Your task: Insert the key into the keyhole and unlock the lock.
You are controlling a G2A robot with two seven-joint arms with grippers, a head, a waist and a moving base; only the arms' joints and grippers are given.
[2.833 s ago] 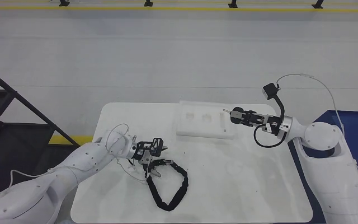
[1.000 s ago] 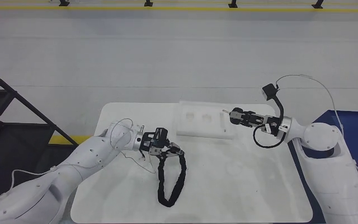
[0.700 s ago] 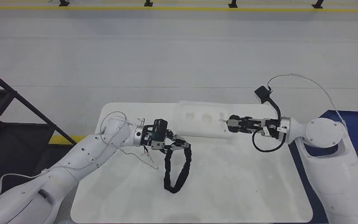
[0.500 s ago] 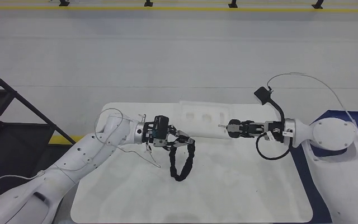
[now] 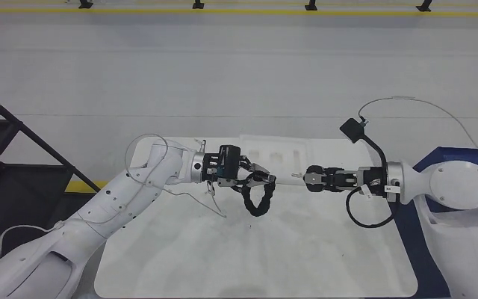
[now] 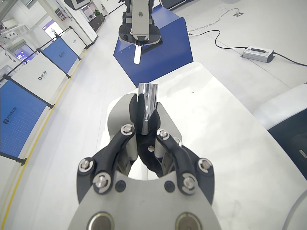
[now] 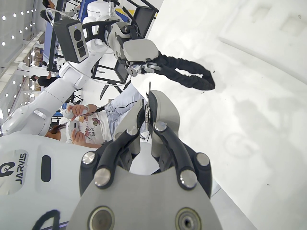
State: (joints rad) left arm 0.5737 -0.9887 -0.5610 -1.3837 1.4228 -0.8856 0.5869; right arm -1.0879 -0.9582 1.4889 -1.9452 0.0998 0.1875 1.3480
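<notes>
Left tool [image 6: 144, 111], pinching the lock [image 5: 261, 200], has lifted it off the counter [image 5: 299, 247] & swung mid, right tool [image 5: 309, 179] w/ key [image 6: 137, 54] clamped came closer, still apart.

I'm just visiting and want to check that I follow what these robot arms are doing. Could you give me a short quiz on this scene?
1. Which gripper holds the key?
2. True or false: the key's tip is already inside the lock.
3. The left gripper is: A open; B shut on the lock; C shut on the key.

Key: 1 the right gripper; 2 false, there is a gap between key and lock; 3 B.
</notes>
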